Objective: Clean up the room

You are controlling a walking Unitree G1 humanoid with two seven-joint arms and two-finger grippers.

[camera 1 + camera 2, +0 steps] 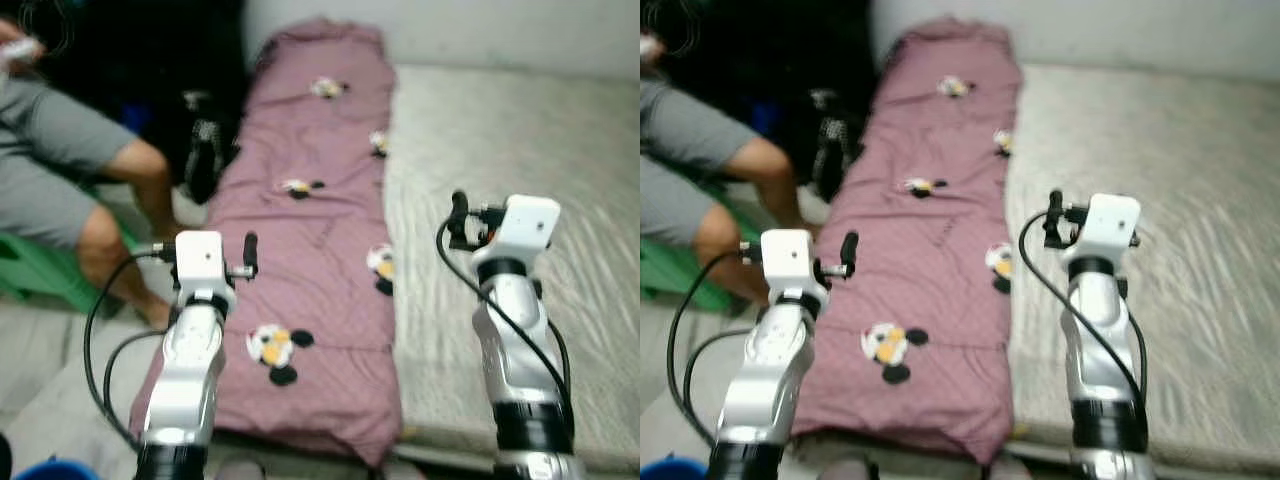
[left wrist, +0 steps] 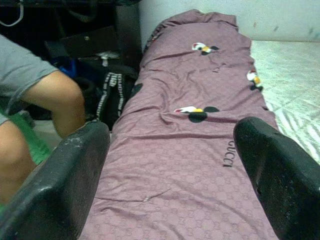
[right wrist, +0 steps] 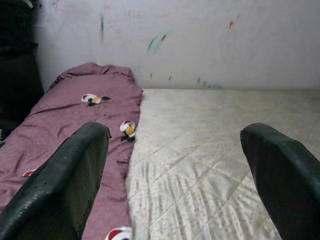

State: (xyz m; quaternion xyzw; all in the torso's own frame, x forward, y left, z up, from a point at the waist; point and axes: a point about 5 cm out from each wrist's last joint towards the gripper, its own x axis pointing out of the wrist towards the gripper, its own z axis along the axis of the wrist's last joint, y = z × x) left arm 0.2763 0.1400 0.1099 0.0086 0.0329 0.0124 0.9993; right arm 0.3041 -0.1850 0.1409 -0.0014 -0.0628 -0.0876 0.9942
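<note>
So my left gripper (image 2: pixel 170 175) is up over the lower part of the mauve blanket (image 1: pixel 300 230), fingers spread wide, nothing in them. My right gripper (image 3: pixel 175 185) hovers over the bare grey mattress (image 1: pixel 500 160) at centre right, also spread and empty. The blanket runs in a long strip down the middle of the frame, along the mattress's left edge. A person's leg (image 1: pixel 130 200) sits upper left, beside a black bag (image 1: pixel 205 150).
</note>
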